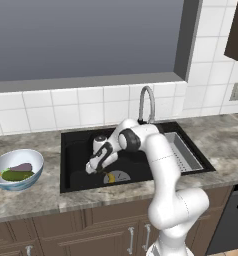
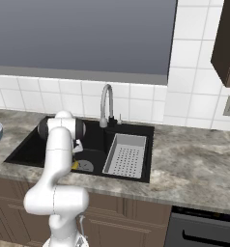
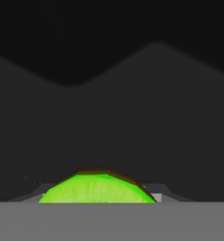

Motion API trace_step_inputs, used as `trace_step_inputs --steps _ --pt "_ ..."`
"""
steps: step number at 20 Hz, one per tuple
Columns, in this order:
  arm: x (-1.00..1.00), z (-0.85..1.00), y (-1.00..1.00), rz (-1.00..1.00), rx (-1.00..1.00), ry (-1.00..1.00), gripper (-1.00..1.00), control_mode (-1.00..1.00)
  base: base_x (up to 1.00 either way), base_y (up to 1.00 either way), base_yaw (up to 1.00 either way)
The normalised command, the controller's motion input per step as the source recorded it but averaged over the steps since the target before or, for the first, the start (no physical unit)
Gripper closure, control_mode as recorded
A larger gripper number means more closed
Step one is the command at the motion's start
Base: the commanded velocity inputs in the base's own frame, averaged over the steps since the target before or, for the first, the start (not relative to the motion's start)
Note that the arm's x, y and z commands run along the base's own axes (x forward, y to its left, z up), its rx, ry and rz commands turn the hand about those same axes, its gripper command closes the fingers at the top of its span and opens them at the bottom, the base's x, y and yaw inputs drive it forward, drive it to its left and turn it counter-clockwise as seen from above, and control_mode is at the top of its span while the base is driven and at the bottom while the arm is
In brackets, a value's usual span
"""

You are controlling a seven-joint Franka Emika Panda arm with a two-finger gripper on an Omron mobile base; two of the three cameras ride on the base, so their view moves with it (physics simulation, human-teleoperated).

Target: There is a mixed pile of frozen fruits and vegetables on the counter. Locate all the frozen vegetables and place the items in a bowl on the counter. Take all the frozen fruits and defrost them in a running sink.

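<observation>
My gripper hangs low inside the black sink, left of the round drain. It is shut on the bright green kiwi, which sits between the fingertips at the bottom of the hand view, over the dark basin floor. The yellow banana lies on the sink floor by the drain, just right of the gripper; it also shows beside the arm as the banana. On the counter to the left stands the bowl, holding the dark green cucumber and the grey-purple eggplant.
The curved chrome faucet rises behind the basin, its spout over the sink's back. A grey perforated tray fills the sink's right side. A tiled wall and a window ledge run along the back. A dark appliance front sits under the counter at the right.
</observation>
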Motion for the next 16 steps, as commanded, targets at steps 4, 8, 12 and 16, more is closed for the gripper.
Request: trace_step_inputs --steps 4,8,12,16 --pt "0.12 -0.08 0.02 0.00 0.01 0.03 1.00 -1.00 0.00 0.00 0.00" --pt "0.07 -0.12 0.03 0.00 0.00 0.01 1.00 -1.00 0.00 0.00 0.00" --pt "0.05 -0.10 0.02 0.00 0.00 0.01 1.00 -1.00 0.00 0.00 0.00" --pt "0.01 -0.09 0.00 0.00 0.00 0.01 1.00 -1.00 0.00 0.00 0.00"
